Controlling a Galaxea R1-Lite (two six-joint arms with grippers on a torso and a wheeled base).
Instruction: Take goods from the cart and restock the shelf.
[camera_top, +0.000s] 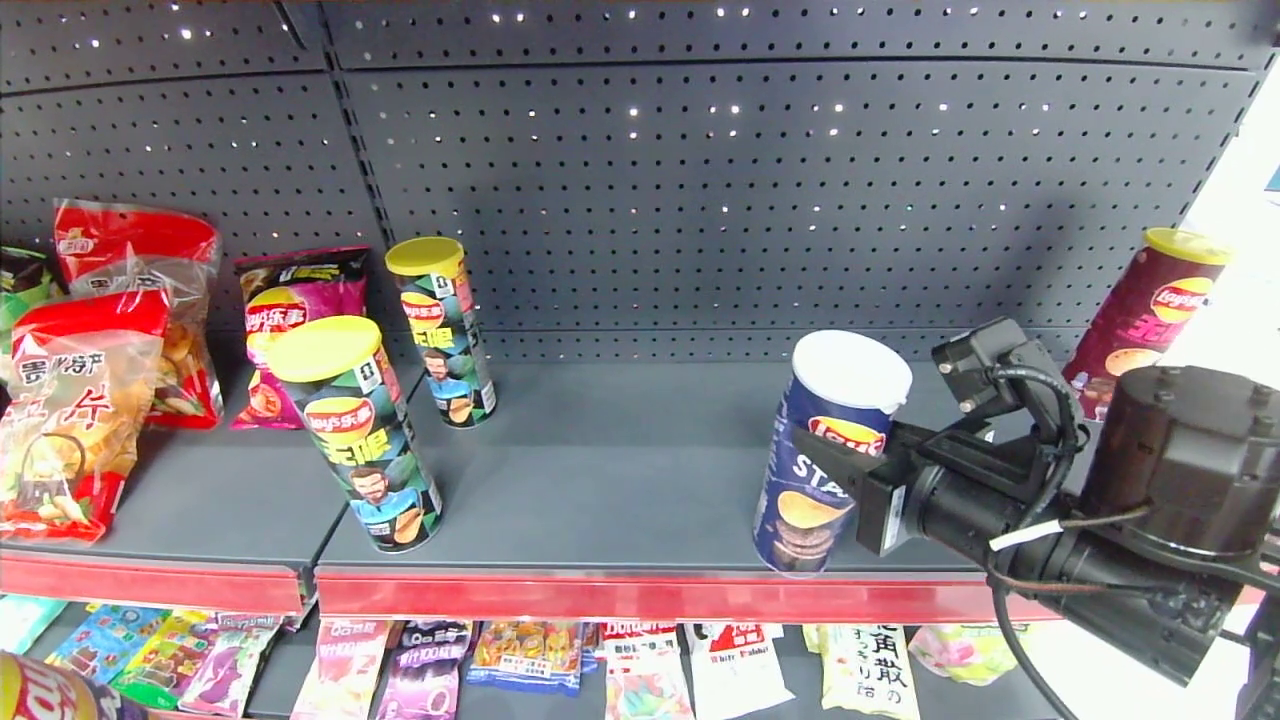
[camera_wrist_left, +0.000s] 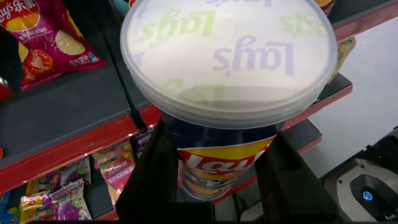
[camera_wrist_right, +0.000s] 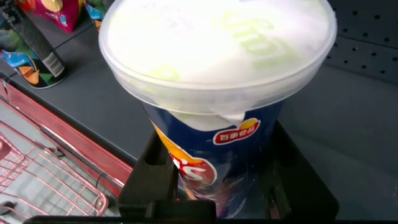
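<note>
While the right hand (camera_top: 832, 462) clasps one blue can (camera_top: 812, 510) — three other cans (camera_top: 360, 430) (camera_top: 442, 330) (camera_top: 1145, 305) stand.

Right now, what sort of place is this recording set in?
Most likely a shop aisle, or a mock-up of one: a grey pegboard-backed shelf with a red front rail, stocked with chip canisters and snack bags, and a red wire cart close by.
</note>
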